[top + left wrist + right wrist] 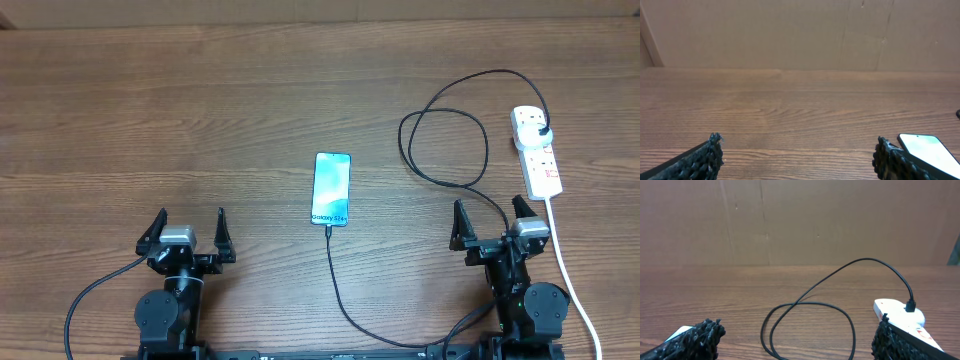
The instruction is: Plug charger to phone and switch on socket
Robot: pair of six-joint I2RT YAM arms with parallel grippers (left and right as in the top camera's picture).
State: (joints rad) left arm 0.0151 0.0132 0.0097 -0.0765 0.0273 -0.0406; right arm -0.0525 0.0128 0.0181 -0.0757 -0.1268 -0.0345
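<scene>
The small white power strip with red switches lies long-ways up and down in the upper right of the overhead frame, just above our right claw, spread wide like our left claw at lower left, so we think the right arm is nearer.

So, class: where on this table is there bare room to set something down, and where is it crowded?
Free: the whole stretch of table left of the phone, beyond the left gripper. Crowded: right of the phone, where the charger loops toward the socket and white cord.
</scene>
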